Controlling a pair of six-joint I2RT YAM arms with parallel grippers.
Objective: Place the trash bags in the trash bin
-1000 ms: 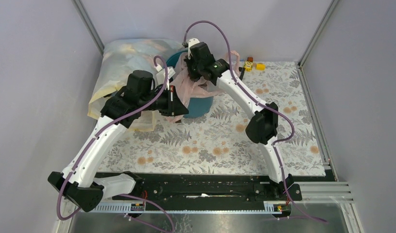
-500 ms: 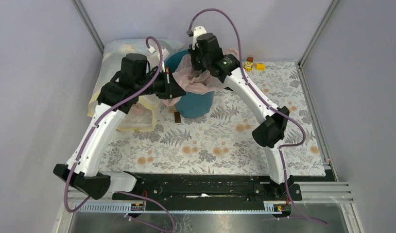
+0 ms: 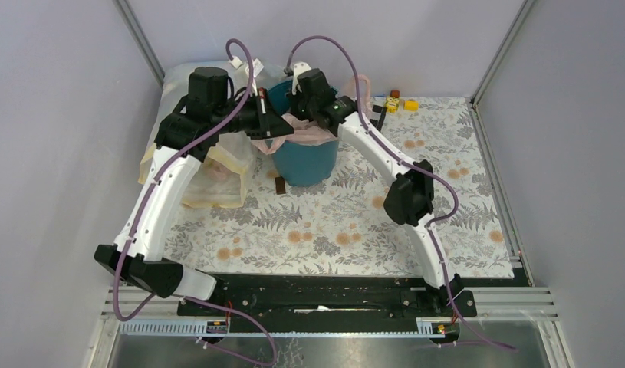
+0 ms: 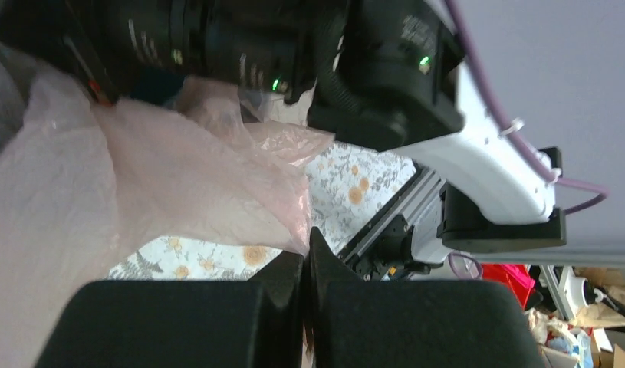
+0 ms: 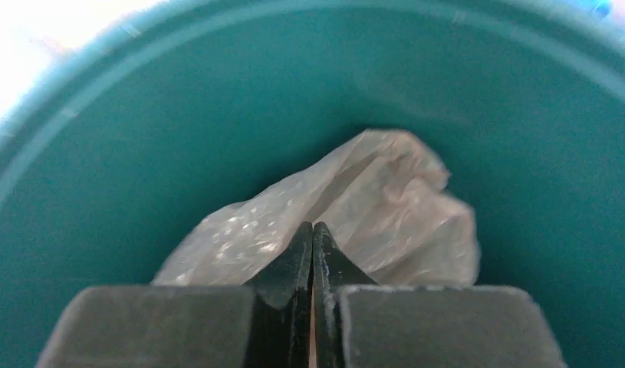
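Observation:
The teal trash bin point(image 3: 309, 162) stands at the back of the floral mat. A pale pink trash bag point(image 3: 307, 135) is draped over its mouth and front rim. My left gripper point(image 3: 286, 130) hovers at the bin's left rim, shut on an edge of the bag point(image 4: 148, 176); in the left wrist view the film runs into its closed tips point(image 4: 305, 247). My right gripper point(image 5: 313, 230) reaches down inside the bin point(image 5: 102, 153), shut on a crumpled fold of the bag point(image 5: 370, 199). In the top view its fingers are hidden below the rim.
A large clear sack point(image 3: 217, 172) with yellowish edges lies at the back left, under my left arm. Small yellow and red blocks point(image 3: 401, 102) sit at the back right. A small dark piece point(image 3: 279, 185) lies on the mat before the bin. Walls close in both sides.
My left gripper has risen and moved back to the bin's left rim with the bag edge. My right gripper is about where it was, still shut on the bag.

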